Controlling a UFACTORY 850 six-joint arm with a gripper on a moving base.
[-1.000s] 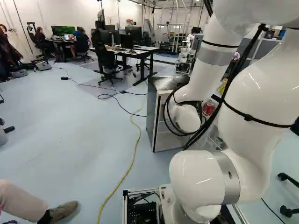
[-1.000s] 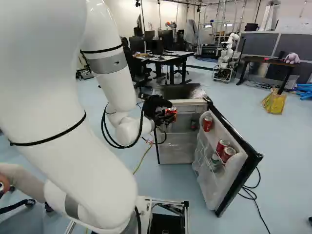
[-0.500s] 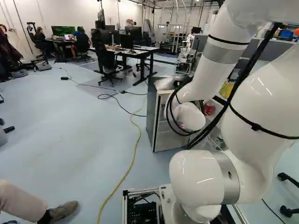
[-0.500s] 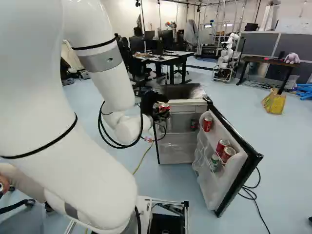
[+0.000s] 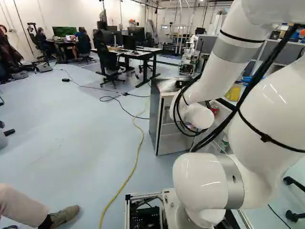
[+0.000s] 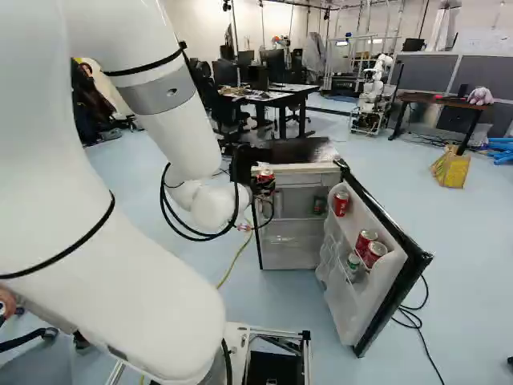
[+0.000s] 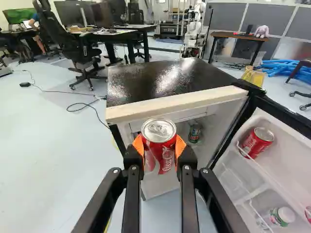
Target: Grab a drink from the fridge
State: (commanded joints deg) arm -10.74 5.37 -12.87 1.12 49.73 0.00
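Note:
My gripper [image 6: 253, 178] is in front of the open fridge [image 6: 300, 241] in the right base view, partly hidden by its own wrist and cables. In the wrist view both orange pads of the gripper [image 7: 160, 148] press a red drink can [image 7: 160, 141] from two sides. The can is upright, just outside the fridge front, its lid near the height of the top edge. A dark green can [image 7: 194, 132] stands inside the fridge. On the open door's shelves are several red cans [image 6: 341, 204] and a green bottle with a white cap [image 7: 282, 216].
The fridge door [image 6: 385, 281] swings out toward the base at the right. Beyond the fridge are desks [image 5: 136, 53], office chairs and another robot [image 6: 373, 96]. A yellow cable [image 5: 137, 157] runs over the floor. A person's leg [image 5: 24, 207] shows close on the left.
The arm has swung left in the right base view, and the gripper with the red can has moved left and slightly up. Base, fridge and door have stayed put.

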